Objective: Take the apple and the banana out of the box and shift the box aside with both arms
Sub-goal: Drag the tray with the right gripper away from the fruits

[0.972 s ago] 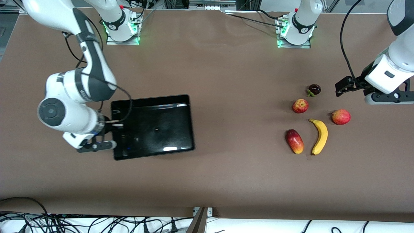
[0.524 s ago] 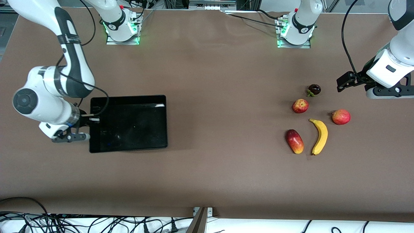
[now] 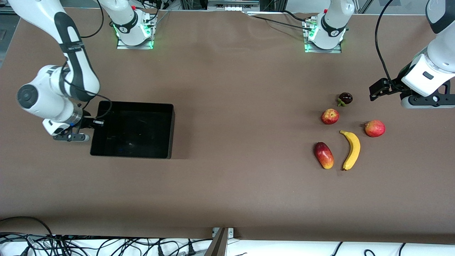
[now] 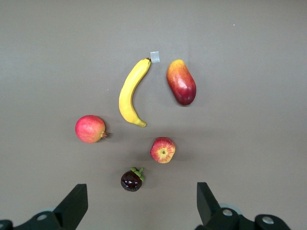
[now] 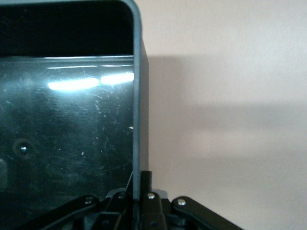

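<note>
A: Where was the black tray (image 3: 133, 129) seen?

B: It was seen near the right arm's end of the table (image 3: 227, 192). One of its short walls was pinched tight by the right gripper (image 3: 93, 122). In the right wrist view that thin wall (image 5: 136, 110) was seen squeezed between the black fingers (image 5: 152, 211).

A: And where were the fruits found?

B: They were laid on the tabletop toward the left arm's end. The banana (image 3: 351, 150) was placed between the mango (image 3: 324, 155) and a round red fruit (image 3: 374, 128). The apple (image 3: 330, 116) was set nearer the robots' edge of the table than the banana, and the small dark fruit (image 3: 345, 98) nearer that edge again.

A: How was the left gripper (image 3: 382, 90) held?

B: It was held up in the air over the tabletop, near the small dark fruit, with its jaws spread wide. Nothing was held in it. In the left wrist view both fingers (image 4: 73, 207) were seen far apart, with the banana (image 4: 131, 91) and apple (image 4: 163, 150) below them.
</note>
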Tool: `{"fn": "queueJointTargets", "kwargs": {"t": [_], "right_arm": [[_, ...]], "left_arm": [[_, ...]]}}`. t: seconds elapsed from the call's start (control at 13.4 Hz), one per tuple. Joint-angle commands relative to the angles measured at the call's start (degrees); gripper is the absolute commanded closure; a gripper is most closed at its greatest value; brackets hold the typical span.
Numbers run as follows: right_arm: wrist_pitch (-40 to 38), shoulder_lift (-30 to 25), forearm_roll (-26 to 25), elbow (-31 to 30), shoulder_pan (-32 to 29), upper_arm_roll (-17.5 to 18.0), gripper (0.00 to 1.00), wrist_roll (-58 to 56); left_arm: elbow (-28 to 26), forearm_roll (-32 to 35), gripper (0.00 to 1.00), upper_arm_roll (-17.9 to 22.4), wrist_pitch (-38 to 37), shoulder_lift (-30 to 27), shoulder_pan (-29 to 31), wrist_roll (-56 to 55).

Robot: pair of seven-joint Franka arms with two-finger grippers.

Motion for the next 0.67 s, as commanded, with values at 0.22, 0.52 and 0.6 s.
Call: {"fn": "queueJointTargets", "kwargs": {"t": [0.22,0.52,0.6], "right_arm": [[1.0,-3.16,1.15,-4.07,-0.3,0.3,1.0,-8.65],[1.27,-2.36,1.24,-3.63,-1.0,0.03,1.0,-12.56],[1.35,-2.27,1.42,-3.63,-1.09,0.03,1.0,-12.21]], "left_arm": [[1.18,-1.07,0.0,0.12,-3.03,-0.95,-0.6,2.02],[1.18,-1.16,0.0,0.12,-3.12,-1.04,-0.52,2.02],[1.18,-1.16,0.0,0.12,-3.21,-0.95,-0.52,2.02]]}}
